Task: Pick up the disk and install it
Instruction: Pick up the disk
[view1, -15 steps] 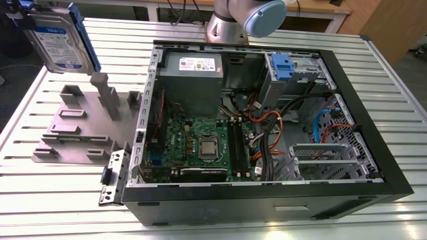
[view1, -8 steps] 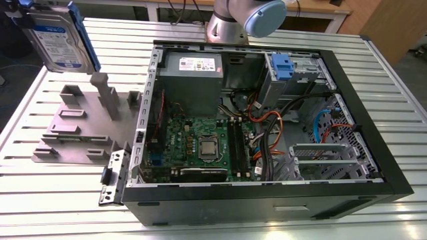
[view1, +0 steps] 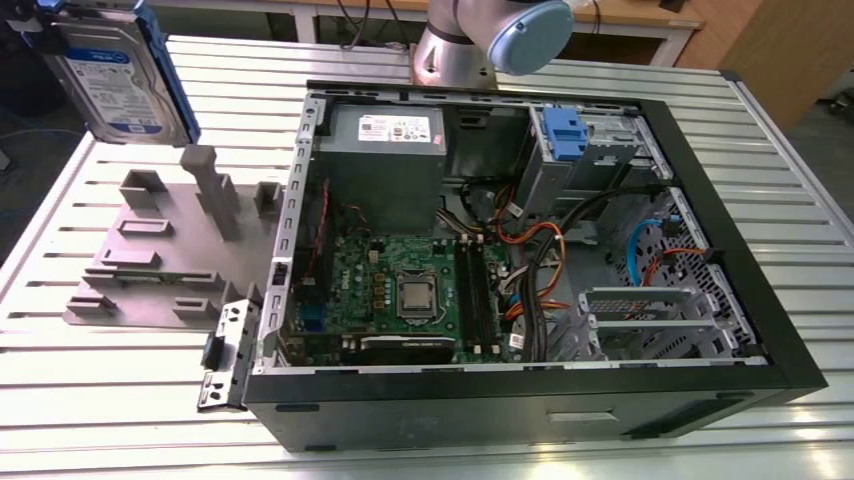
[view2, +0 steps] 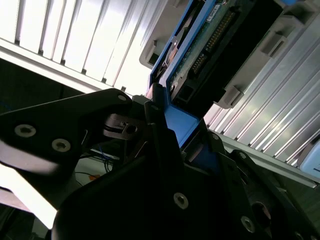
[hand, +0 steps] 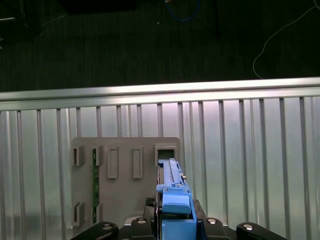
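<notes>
I see my jaws clamped on the disk (view2: 210, 45) by its blue rail (view2: 182, 122), the ribbed surface (view2: 75, 35) bright behind it.

Ribbed metal surface (view1: 120, 400), slats bright with reflected light. Behind it in the exterior view, a wooden bench (view1: 627, 15) and what may be a wooden cabinet side (view1: 781, 50). In the first wrist view, dark floor (hand: 100, 50) crossed by thin cables (hand: 255, 61).

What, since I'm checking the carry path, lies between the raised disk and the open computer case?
In the exterior view, bare slatted table and the grey fixture plate's upright posts lie between the disk and the computer case.
</notes>
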